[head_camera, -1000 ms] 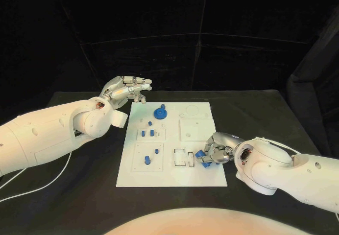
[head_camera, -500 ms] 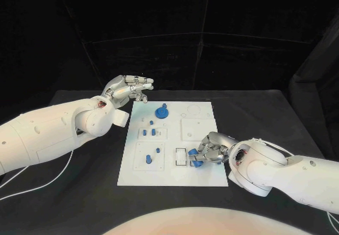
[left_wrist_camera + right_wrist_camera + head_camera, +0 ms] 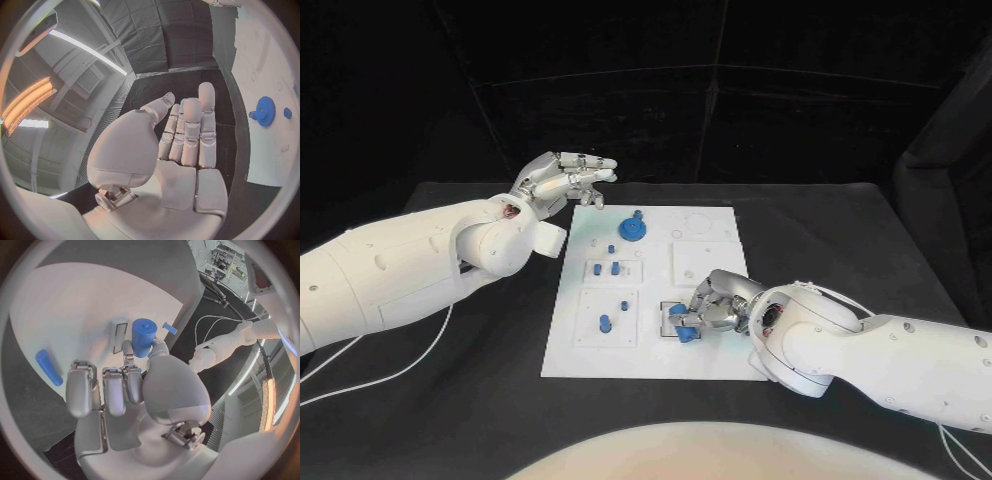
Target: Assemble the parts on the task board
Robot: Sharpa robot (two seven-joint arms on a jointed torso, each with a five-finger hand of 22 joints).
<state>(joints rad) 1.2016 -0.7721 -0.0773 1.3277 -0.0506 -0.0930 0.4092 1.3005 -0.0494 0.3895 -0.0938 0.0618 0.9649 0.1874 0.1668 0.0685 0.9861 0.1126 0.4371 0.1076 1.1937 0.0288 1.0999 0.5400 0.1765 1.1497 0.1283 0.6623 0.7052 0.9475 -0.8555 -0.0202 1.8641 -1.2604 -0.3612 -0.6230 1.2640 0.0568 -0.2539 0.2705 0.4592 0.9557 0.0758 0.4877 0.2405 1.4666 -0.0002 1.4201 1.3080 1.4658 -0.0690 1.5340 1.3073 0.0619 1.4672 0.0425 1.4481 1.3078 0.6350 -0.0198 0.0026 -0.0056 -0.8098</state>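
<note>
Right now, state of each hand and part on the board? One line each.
left hand: raised past the board's far left corner, fingers loosely curled, holding nothing
right hand: pinching a blue cylinder
blue cylinder: held over the black-outlined slot
blue gear: lying on the task board, untouched
long blue peg: standing upright in its hole

Light falls from above onto the middle of the scene, so the flat white rectangular task board stands out bright against the matte black table, while the black curtained backdrop stays dim. The glossy white arms catch soft highlights along their upper sides and shade off underneath. Both wrist views are round fisheye pictures in a dark frame, with straight edges bowed towards the rim. Glowing orange and white ceiling strip lights flare there, and the rims look soft and smeared.
</note>
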